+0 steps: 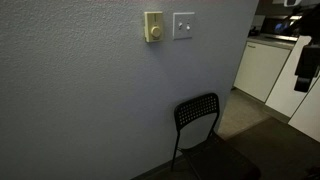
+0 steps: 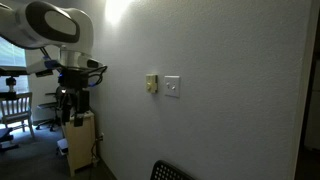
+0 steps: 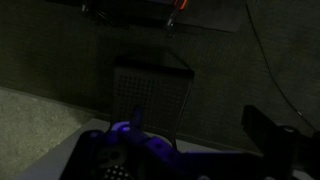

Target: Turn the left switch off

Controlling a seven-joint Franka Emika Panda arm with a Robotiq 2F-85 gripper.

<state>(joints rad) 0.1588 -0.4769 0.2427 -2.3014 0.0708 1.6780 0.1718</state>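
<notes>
Wall [image 1: 90,90]: large, plain, grey-blue, fills most of both exterior views.
Arm [image 2: 55,22]: white, off to the side reaching in from the picture's edge, well clear of the wall plates.
Chair [image 1: 197,115]: black with a perforated back, stands against the wall below the plates. The wrist view is dark and looks down at its seat [image 3: 150,95]. Only its top edge is in frame in an exterior view [image 2: 170,172].
Cabinets [image 1: 262,68]: white, past the wall corner.
Hand [image 2: 72,100]: dark, hangs under the arm, pointing down, touching nothing. The fingers are spread wide.
Switch [image 1: 183,25]: two small white toggles in a square white plate, high on the wall above the chair, also seen at [image 2: 172,87]. Well apart from the hand. Toggle position is not readable.
Knob plate [image 1: 153,27]: narrower, cream-yellow, round knob, just beside the switch plate.
</notes>
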